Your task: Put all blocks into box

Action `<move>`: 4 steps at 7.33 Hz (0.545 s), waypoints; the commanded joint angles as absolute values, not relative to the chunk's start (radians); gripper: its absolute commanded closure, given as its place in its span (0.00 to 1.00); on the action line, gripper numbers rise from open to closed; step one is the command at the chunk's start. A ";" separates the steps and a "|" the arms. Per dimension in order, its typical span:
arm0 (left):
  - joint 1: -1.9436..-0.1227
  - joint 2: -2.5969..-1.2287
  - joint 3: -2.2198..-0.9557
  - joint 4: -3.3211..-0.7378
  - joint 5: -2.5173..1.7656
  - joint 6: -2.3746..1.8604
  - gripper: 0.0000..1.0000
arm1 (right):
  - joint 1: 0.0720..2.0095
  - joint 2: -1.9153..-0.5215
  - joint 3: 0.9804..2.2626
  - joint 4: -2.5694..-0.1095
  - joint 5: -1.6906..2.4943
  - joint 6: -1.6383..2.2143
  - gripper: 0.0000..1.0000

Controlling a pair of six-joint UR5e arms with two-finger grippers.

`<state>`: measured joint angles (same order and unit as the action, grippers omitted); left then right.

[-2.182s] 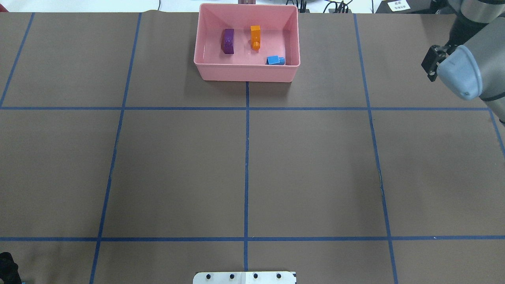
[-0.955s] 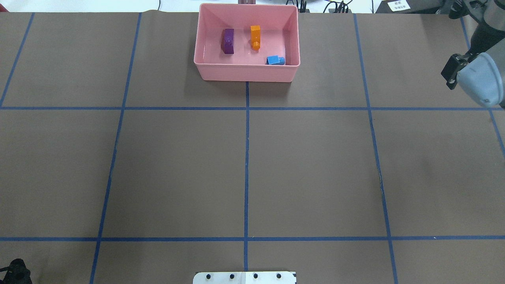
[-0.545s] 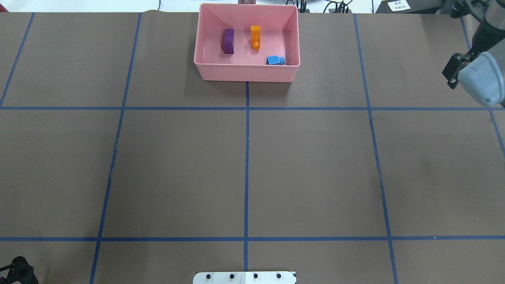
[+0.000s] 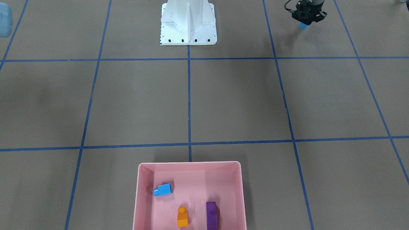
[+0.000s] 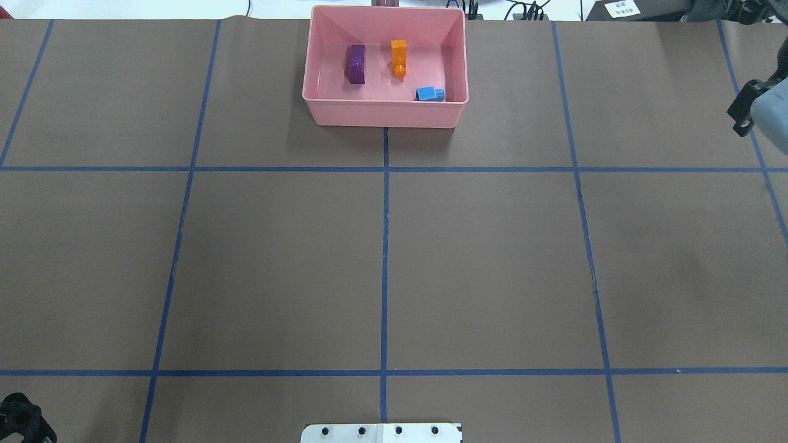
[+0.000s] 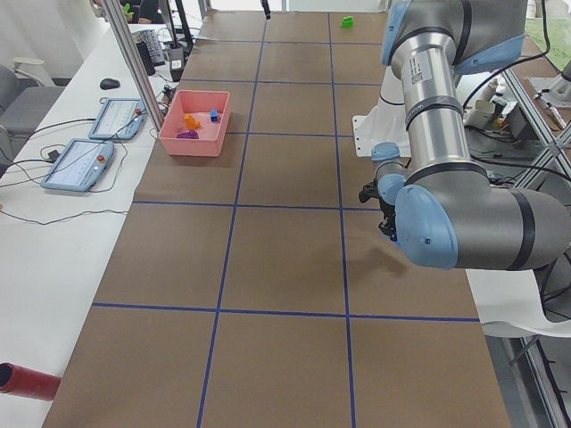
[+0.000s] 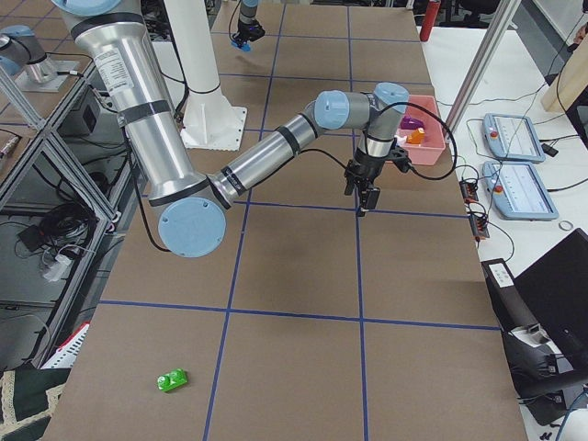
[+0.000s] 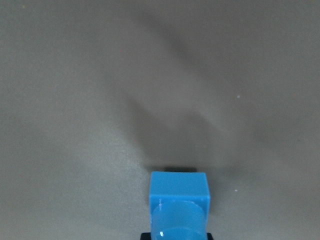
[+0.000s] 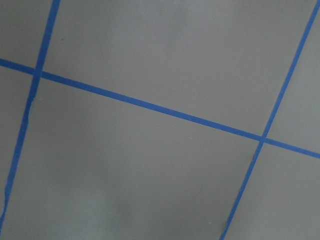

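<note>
A brown tabletop (image 5: 277,258), divided into large rectangles by blue tape lines (image 5: 385,246), fills most views under soft, even light. In the left-side view, a white bench (image 6: 53,241) runs down the left of the frame. It carries two control pendants (image 6: 78,165), a computer mouse (image 6: 109,83), an aluminium post (image 6: 134,67) and, at lower left, a red cylinder (image 6: 27,381).

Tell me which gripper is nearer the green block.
Right. The right gripper hangs over the green block's half of the table; the left gripper, holding a blue block, is at the opposite end.
</note>
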<state>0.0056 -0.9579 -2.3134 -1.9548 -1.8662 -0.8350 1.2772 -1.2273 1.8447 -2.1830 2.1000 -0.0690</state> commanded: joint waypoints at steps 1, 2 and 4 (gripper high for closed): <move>-0.149 -0.972 -2.381 -1.951 -2.021 -0.839 1.00 | 1.382 -1.380 1.883 -2.175 2.117 -0.258 0.00; -0.232 -1.009 -2.381 -1.950 -2.073 -0.838 1.00 | 1.419 -1.481 1.916 -2.121 2.143 -0.311 0.00; -0.351 -1.054 -2.378 -1.950 -2.158 -0.825 1.00 | 1.443 -1.740 1.950 -1.862 2.166 -0.345 0.00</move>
